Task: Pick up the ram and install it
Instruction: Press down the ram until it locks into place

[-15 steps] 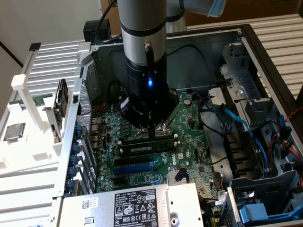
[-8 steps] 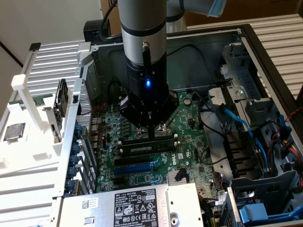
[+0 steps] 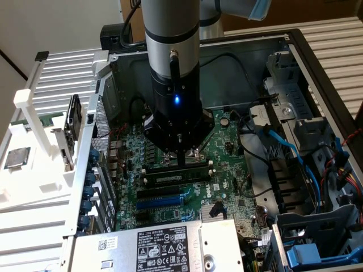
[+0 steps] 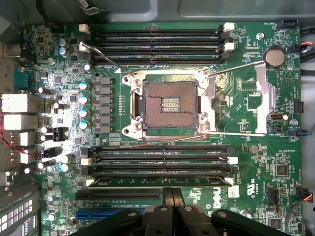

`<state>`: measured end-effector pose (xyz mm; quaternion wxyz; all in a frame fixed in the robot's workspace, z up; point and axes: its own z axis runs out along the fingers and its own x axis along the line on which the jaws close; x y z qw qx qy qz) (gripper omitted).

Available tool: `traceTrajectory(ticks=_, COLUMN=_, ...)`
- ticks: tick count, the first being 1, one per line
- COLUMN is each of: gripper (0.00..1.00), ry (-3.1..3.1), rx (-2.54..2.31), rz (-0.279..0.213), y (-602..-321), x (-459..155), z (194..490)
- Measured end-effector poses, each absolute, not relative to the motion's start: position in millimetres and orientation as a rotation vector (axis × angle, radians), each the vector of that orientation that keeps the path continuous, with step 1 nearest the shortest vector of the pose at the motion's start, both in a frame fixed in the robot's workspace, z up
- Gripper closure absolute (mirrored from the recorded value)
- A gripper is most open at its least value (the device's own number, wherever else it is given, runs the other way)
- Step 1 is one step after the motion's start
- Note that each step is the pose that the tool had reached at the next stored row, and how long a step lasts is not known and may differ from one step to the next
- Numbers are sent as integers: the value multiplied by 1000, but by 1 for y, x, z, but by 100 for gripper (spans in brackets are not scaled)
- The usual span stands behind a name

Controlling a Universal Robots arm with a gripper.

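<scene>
On the exterior view's left, a white rack stands outside the open computer case, and a square silver processor chip lies on it. Just right of the rack, the case's perforated wall runs toward the near side, with the green motherboard lying flat beyond it.

Over the middle of the board the arm comes straight down, a small blue light glowing on its dark wrist. The gripper has its fingers pressed together with nothing between them, and the tips are low over the bank of long black memory slots. In the wrist view the same closed fingers sit at the edge of the slot bank nearest them, with the empty processor socket past the slots.

The ram stands on edge in one of these slots, its pale label facing the near side, just nearer than the fingertips; I cannot tell whether they touch it.

Nearer still lies the grey power supply with its black sticker. On the right, blue cables loop past the drive bays
</scene>
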<state>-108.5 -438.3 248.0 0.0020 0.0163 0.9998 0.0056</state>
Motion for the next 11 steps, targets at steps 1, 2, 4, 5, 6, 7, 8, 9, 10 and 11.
traceTrajectory(ticks=1, gripper=90, ry=3137, rx=51, rz=14, y=-437, x=-109, z=248)
traceTrajectory(ticks=2, gripper=90, ry=3137, rx=51, rz=10, y=-436, x=-109, z=248)
traceTrajectory(ticks=4, gripper=90, ry=3137, rx=51, rz=1, y=-434, x=-109, z=248)
traceTrajectory(ticks=5, gripper=90, ry=3137, rx=51, rz=0, y=-434, x=-108, z=248)
traceTrajectory(ticks=6, gripper=90, ry=3137, rx=51, rz=-3, y=-434, x=-109, z=248)
traceTrajectory(ticks=7, gripper=90, ry=3137, rx=51, rz=-3, y=-434, x=-109, z=248)
traceTrajectory(ticks=8, gripper=90, ry=3137, rx=51, rz=-4, y=-434, x=-109, z=248)
traceTrajectory(ticks=9, gripper=90, ry=3137, rx=51, rz=-4, y=-433, x=-109, z=248)
traceTrajectory(ticks=10, gripper=90, ry=3137, rx=51, rz=-4, y=-434, x=-109, z=248)
traceTrajectory(ticks=11, gripper=90, ry=3137, rx=51, rz=-4, y=-434, x=-109, z=248)
